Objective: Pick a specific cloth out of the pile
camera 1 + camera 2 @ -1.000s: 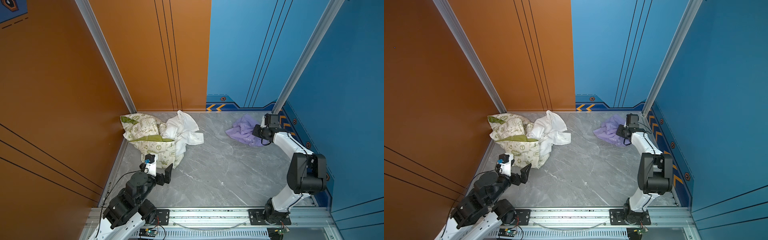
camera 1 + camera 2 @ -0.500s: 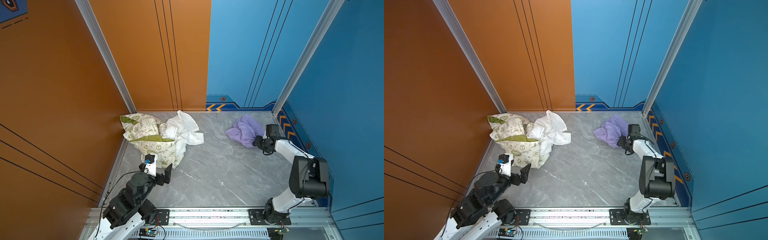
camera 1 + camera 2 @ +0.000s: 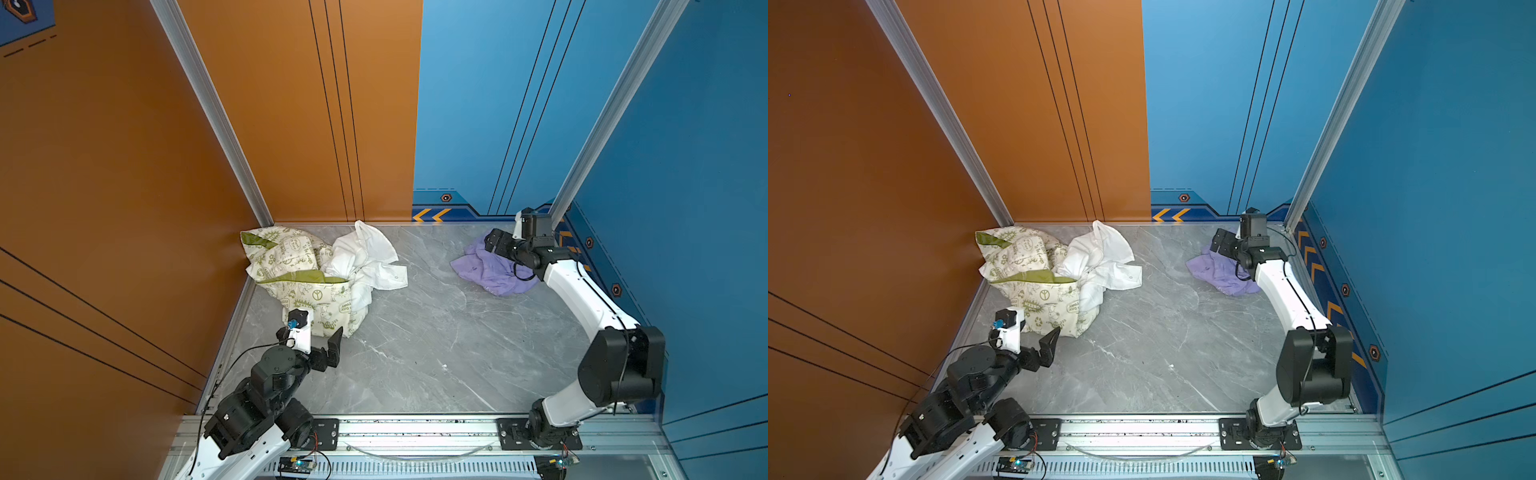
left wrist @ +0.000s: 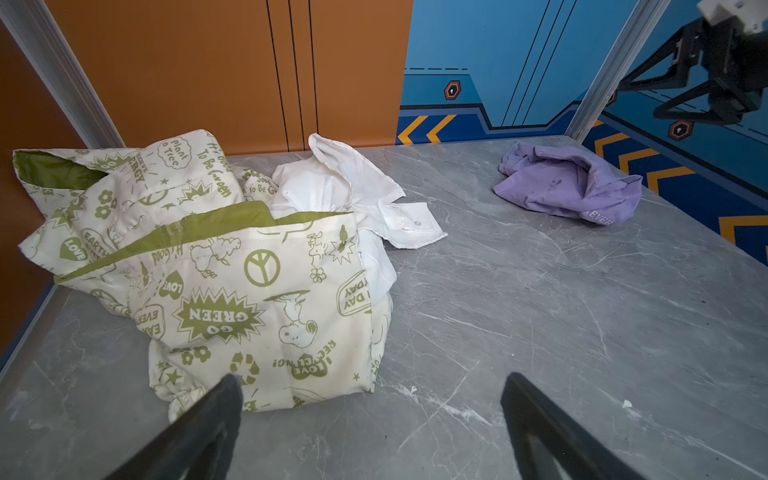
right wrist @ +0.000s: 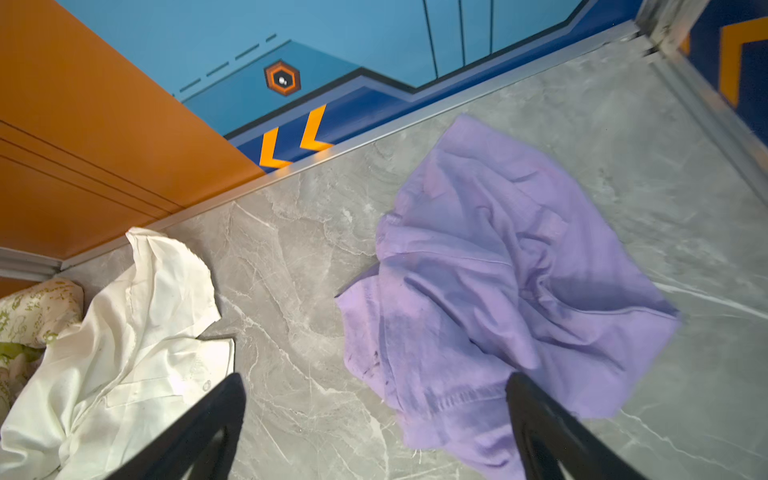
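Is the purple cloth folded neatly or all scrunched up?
Scrunched up: the purple cloth lies in wrinkled, uneven bunches on the grey tabletop, with no tidy folds.

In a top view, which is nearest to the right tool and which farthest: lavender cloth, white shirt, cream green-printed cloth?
1. Lavender cloth, below the right tool, at the right.
2. White shirt, left of centre.
3. Cream green-printed cloth, leftmost, in the far-left corner.

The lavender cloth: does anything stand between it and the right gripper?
Nothing visible does. The right gripper hangs open above the lavender cloth, which lies alone on the table, apart from the white shirt and the printed cloth.
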`<act>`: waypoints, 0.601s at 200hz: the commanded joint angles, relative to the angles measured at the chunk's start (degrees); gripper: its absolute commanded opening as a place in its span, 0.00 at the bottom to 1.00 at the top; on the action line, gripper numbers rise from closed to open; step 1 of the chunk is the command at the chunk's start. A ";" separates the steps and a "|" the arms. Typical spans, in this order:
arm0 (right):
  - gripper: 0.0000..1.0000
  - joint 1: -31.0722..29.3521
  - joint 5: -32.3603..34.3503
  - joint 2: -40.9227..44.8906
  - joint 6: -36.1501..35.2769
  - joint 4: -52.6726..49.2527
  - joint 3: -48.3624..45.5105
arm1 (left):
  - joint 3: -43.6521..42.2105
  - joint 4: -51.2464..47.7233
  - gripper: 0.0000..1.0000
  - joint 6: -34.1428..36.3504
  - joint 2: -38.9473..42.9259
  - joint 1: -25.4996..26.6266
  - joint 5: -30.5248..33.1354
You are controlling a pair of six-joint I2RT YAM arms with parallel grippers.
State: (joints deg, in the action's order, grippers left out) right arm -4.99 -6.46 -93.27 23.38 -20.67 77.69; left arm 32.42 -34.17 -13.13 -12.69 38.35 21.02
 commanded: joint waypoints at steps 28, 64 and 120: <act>1.00 -1.07 -3.33 -10.20 -2.19 -6.67 2.02 | 0.09 -0.98 0.98 -0.05 0.94 0.59 1.62; 1.00 -0.47 -3.93 -13.07 -2.55 -6.67 -1.48 | 0.13 -0.96 0.98 -0.15 1.04 0.69 1.66; 0.99 2.80 -6.62 -15.65 -2.29 -6.67 -7.07 | 0.01 -0.98 0.98 -0.32 0.99 1.00 1.97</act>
State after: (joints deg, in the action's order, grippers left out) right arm -4.05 -11.38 -107.22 21.61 -25.08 73.19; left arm 32.42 -34.30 -13.13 -12.32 38.72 21.93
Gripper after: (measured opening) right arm 0.995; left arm 0.980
